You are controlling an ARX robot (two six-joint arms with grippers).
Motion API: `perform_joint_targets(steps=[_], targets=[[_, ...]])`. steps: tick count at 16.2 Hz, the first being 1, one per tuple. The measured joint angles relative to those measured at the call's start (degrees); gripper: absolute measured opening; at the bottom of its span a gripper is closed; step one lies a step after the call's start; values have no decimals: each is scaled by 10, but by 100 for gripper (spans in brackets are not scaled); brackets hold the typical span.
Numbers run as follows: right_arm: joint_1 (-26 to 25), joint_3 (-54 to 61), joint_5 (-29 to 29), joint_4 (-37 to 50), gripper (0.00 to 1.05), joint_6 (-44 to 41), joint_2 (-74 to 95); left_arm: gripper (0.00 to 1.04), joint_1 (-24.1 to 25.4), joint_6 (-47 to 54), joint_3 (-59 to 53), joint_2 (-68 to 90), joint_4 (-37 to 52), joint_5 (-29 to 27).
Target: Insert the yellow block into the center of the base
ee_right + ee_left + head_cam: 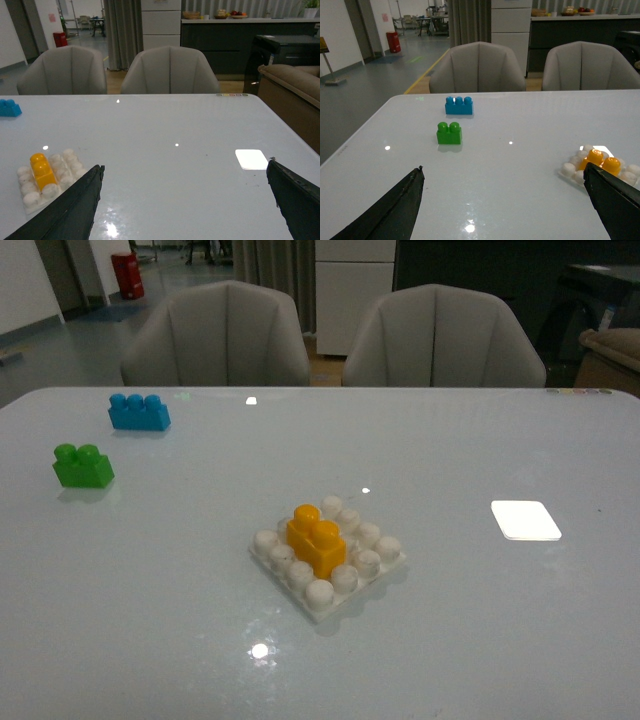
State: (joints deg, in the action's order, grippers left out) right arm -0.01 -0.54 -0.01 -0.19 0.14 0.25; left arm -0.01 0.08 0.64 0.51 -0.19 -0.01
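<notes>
The yellow block sits on the middle of the white studded base, which lies at the centre of the table. Neither arm shows in the front view. In the left wrist view my left gripper is open above bare table, with the yellow block and base beside one finger. My right gripper is open too, and the block on the base lies off to one side of it. Nothing is between either gripper's fingers.
A green two-stud brick and a blue three-stud brick stand at the table's far left. A bright light patch lies on the right of the table. Two grey chairs stand behind the far edge.
</notes>
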Motion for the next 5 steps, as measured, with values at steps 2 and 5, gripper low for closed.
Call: perform_joint_targets(steps=[2,5], targets=[[0,0,0,0,98,0,0,98,0,0,0,0,0,0],[0,0,0,0,98,0,0,98,0,0,0,0,0,0]])
